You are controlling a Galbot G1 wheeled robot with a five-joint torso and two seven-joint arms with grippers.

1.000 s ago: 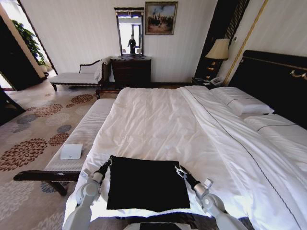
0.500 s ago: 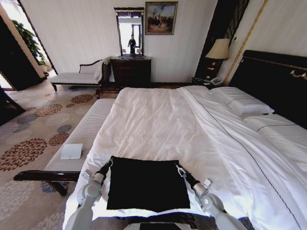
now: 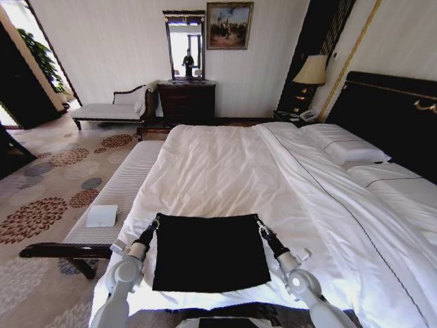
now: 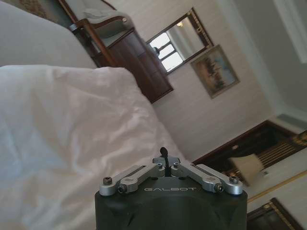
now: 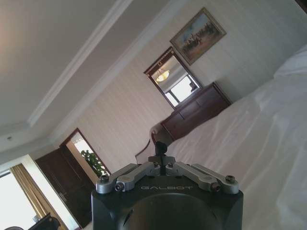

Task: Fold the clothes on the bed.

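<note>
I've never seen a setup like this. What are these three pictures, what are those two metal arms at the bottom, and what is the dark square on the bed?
It is a wheeled robot with two arms, standing at the long side of a large bed with white bedding. The wide picture comes from a camera on its head, looking forward and down. The other two come from cameras on its wrists, each looking past the dark end of its own arm toward the room.

The dark square is a black piece of clothing, being lifted off the duvet. In the head view the left tool sits at its far left corner and the right tool at its far right corner, both closed on the cloth, so the far edge is stretched straight between them.

Along the foot of the bed runs a grey-striped bench.
</note>
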